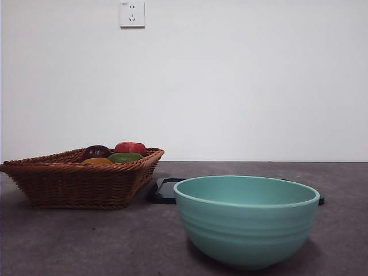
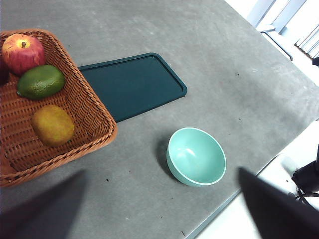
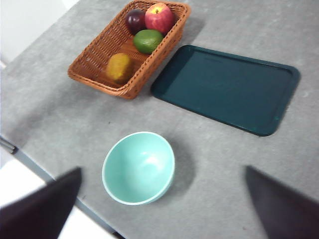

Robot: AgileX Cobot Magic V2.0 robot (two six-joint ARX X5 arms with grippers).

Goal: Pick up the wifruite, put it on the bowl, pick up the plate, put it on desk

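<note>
The wifruite, orange-brown and dull, lies in a wicker basket beside a green fruit and a red apple. In the front view only its top shows over the basket rim. The mint-teal bowl stands empty on the desk, near the front edge. Behind it lies the plate, a flat dark green rectangular tray. My left gripper and right gripper both hang high above the desk, open and holding nothing. Neither appears in the front view.
A dark purple fruit lies at the basket's far end beside the apple. The basket stands close to the plate's left edge. The desk's front edge runs close to the bowl.
</note>
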